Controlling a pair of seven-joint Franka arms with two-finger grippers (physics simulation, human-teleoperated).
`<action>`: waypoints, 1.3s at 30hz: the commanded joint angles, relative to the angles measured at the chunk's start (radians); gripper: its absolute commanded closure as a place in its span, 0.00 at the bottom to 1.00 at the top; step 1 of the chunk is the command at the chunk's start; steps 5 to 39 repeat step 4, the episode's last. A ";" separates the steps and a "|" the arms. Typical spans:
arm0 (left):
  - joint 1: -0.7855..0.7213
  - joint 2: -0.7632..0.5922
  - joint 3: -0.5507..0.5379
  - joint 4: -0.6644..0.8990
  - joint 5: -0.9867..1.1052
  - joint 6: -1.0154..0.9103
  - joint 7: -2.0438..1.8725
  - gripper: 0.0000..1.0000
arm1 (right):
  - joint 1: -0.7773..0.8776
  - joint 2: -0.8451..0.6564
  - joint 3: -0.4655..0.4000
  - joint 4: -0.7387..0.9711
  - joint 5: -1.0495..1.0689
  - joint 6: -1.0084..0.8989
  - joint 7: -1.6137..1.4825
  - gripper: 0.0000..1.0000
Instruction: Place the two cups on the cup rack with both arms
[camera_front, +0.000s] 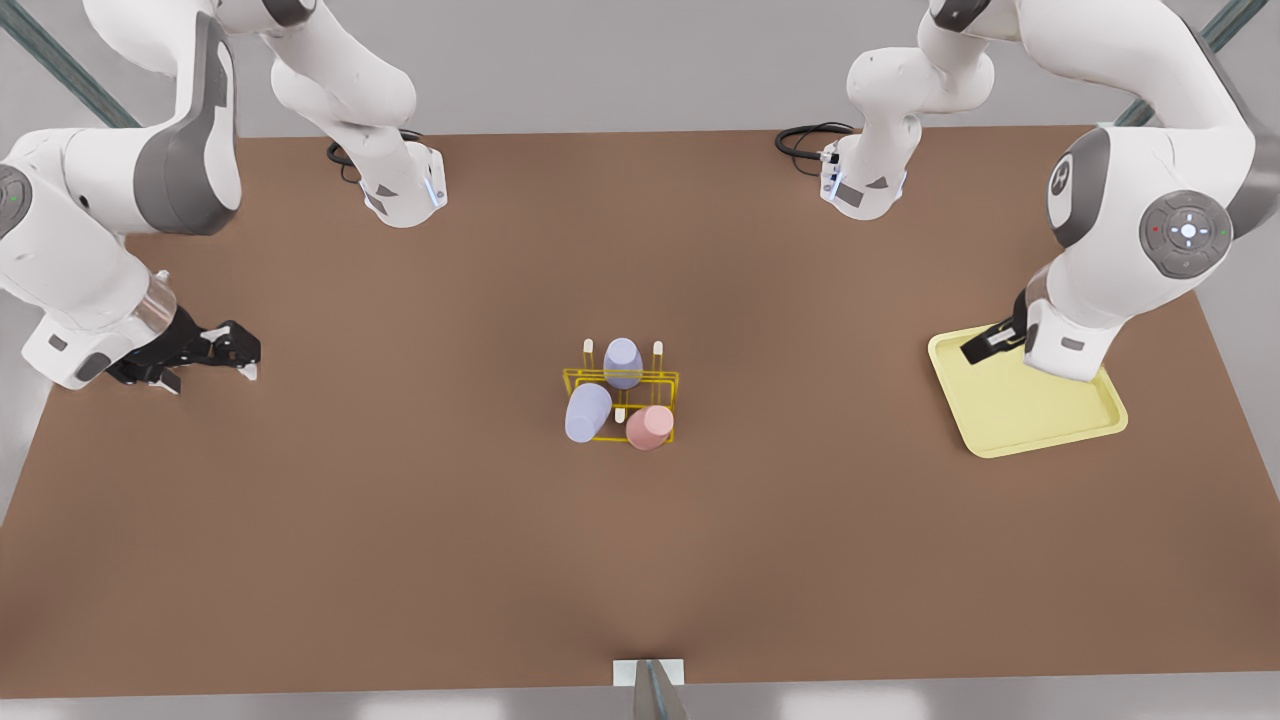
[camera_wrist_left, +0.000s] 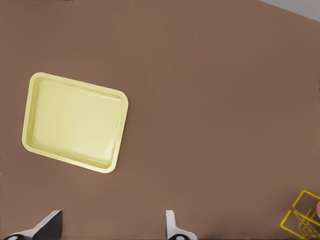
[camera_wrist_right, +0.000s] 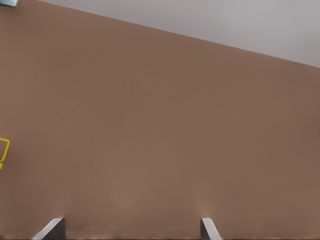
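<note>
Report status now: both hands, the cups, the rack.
Left hand open above tray, empty. Right hand open, empty, at front view's left. Pink cup and two lavender cups on rack. Nothing in the way.

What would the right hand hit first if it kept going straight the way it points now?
Probably the bare table. The right hand hangs open at the front view's left, tilted down toward the brown surface. The cup rack sits off to the side of that line, though depth is hard to judge.

Left end effector (camera_wrist_left: 112, 227) and right end effector (camera_wrist_right: 132, 229) both spread, empty.
</note>
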 joint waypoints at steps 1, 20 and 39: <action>-0.004 -0.001 0.000 0.002 -0.002 -0.031 0.603 0.00 | -0.007 -0.020 -0.005 -0.014 0.010 -0.144 0.140 0.00; -0.004 0.005 0.001 0.014 -0.021 -0.043 0.603 0.00 | -0.007 -0.020 -0.007 -0.014 0.012 -0.144 0.129 0.00; -0.004 0.005 0.001 0.014 -0.021 -0.043 0.603 0.00 | -0.007 -0.020 -0.007 -0.014 0.012 -0.144 0.129 0.00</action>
